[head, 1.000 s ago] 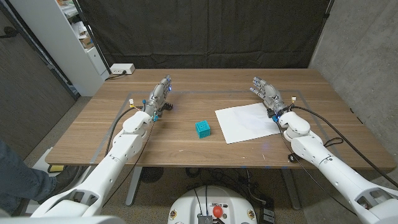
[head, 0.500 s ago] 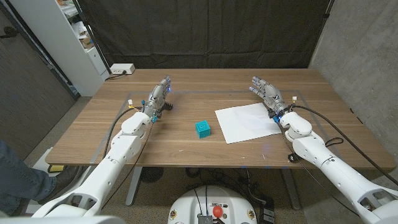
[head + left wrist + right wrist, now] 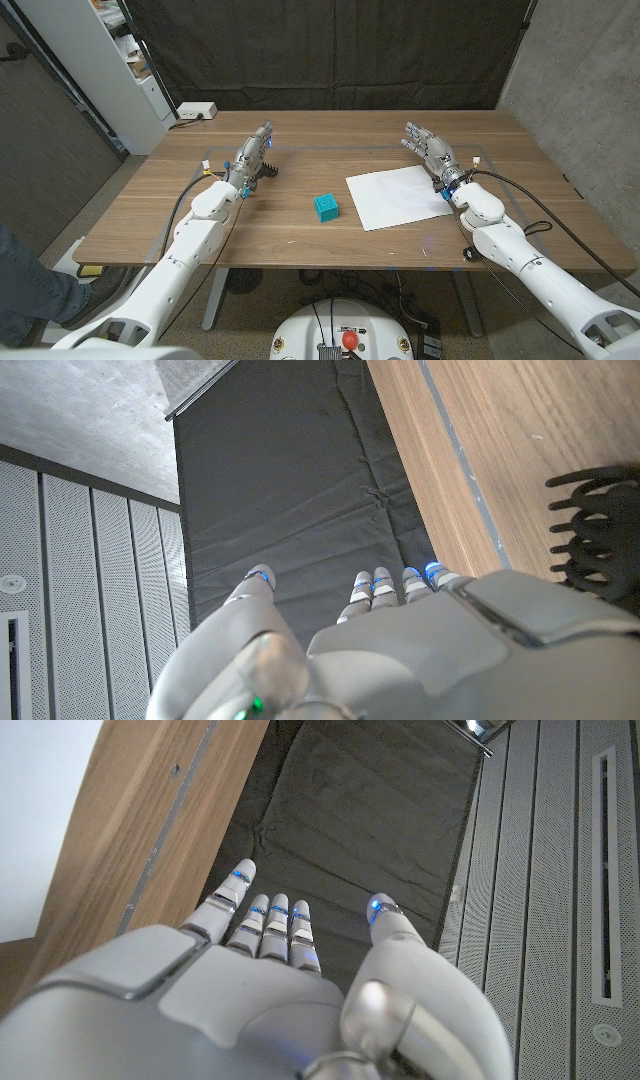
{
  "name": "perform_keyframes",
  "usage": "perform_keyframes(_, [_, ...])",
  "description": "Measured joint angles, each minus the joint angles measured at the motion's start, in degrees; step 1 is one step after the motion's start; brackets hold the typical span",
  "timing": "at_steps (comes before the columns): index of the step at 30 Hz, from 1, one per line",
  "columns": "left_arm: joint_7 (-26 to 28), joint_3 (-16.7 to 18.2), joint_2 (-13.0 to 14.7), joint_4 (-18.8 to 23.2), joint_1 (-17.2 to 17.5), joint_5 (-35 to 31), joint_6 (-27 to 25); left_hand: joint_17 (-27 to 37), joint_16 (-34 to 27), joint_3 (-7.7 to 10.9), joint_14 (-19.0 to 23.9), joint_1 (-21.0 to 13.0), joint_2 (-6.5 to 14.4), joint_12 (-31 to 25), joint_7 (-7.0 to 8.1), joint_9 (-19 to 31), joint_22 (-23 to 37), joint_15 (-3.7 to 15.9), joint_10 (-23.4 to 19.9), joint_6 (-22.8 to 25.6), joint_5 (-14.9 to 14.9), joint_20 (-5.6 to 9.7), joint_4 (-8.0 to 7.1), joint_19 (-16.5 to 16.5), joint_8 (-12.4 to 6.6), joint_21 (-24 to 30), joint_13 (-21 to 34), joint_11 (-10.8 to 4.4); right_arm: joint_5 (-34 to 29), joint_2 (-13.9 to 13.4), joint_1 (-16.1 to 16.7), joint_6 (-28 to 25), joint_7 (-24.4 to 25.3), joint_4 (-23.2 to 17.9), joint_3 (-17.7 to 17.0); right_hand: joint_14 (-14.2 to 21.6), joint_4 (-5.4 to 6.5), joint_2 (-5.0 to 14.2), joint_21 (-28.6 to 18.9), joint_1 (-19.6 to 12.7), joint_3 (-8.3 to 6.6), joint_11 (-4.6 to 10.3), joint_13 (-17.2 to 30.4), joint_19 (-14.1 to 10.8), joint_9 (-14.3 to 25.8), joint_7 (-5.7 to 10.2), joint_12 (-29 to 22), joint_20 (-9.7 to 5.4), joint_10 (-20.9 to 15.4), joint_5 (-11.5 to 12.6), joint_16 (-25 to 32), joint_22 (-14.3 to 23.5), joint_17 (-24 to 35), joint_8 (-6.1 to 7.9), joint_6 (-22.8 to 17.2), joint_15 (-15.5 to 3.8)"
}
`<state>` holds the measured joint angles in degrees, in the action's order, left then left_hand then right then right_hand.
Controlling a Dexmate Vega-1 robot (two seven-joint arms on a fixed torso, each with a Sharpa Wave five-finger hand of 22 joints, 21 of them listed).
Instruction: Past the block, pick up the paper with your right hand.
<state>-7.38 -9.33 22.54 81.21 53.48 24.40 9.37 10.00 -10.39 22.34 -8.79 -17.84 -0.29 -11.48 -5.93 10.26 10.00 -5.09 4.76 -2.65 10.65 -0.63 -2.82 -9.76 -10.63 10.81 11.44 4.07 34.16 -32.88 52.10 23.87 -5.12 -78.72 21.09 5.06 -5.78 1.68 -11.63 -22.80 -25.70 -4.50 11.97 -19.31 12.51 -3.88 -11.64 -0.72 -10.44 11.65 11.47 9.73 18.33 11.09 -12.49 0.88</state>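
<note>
Right hand (image 3: 430,149) open, beside paper (image 3: 398,196)

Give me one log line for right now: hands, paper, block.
right hand: open, beside paper's far right corner | left hand: open | paper: flat on table, untouched | block: left of paper

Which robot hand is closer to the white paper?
Right. The right hand is beside the white sheet of paper's far edge; the left hand waits across the table.
</note>
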Motion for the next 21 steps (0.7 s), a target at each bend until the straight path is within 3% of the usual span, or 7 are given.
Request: perform_keyframes(21, [1.5, 0.8, 1.4, 4.2, 2.5, -0.4, -1.0, 0.0, 0.0, 0.08, 0.0, -0.2, 0.2, 0.0, 0.01, 0.0, 0.0, 0.00, 0.0, 0.0, 0.0, 0.00, 0.39, 0.0, 0.00, 0.0, 0.0, 0.00, -2.6, -0.8, 2.9, 5.4, 1.8, -1.7, -1.1, 1.1, -0.71, 0.29, 0.0, -0.8, -0.24, 0.71, -0.3, -1.4, -0.5, 0.72, -0.3, -0.30, -1.3, 0.0, 0.2, 0.0, -0.8, 0.45, -1.2, -1.11])
